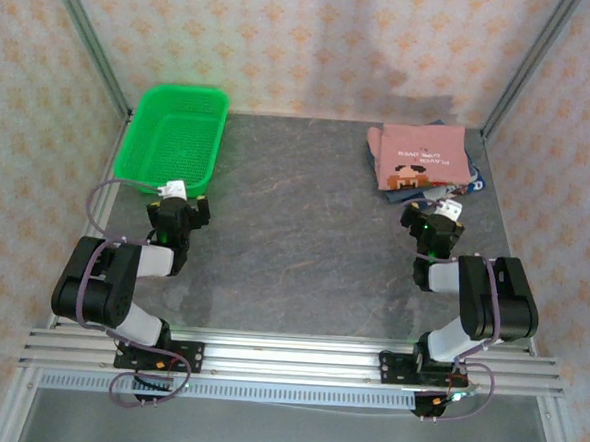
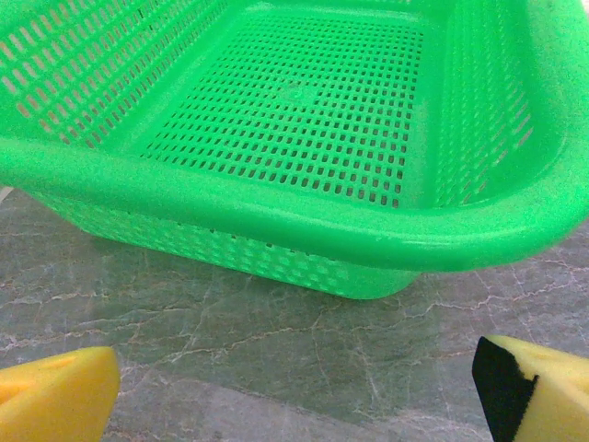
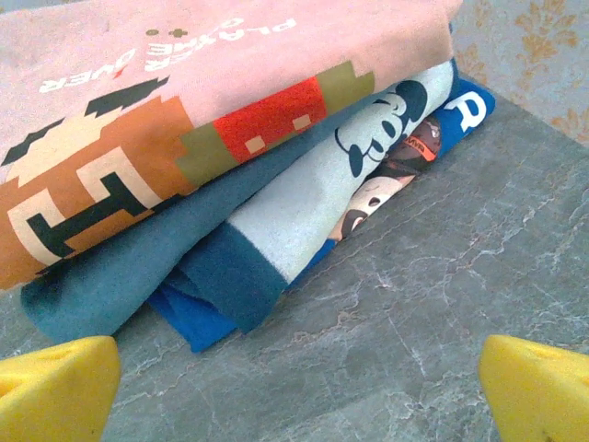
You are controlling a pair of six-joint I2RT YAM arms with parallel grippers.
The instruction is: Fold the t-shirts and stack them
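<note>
A folded stack of t-shirts lies at the back right of the table. The salmon-pink t-shirt (image 1: 420, 158) (image 3: 184, 83) with a pixel graphic and white lettering is on top. Beneath it lie a slate-blue t-shirt (image 3: 138, 267), with a pale cartoon print showing, and a brighter blue one (image 3: 189, 322). My right gripper (image 1: 435, 212) (image 3: 299, 391) stands open just in front of the stack, its yellow pads apart over bare table. My left gripper (image 1: 179, 202) (image 2: 294, 391) is open too, low over the table in front of the green basket.
The green mesh basket (image 1: 170, 138) (image 2: 276, 216) stands at the back left with nothing in it. The grey marbled tabletop (image 1: 304, 242) stretches between the arms. Metal frame posts (image 1: 525, 65) and patterned walls close in the back and sides.
</note>
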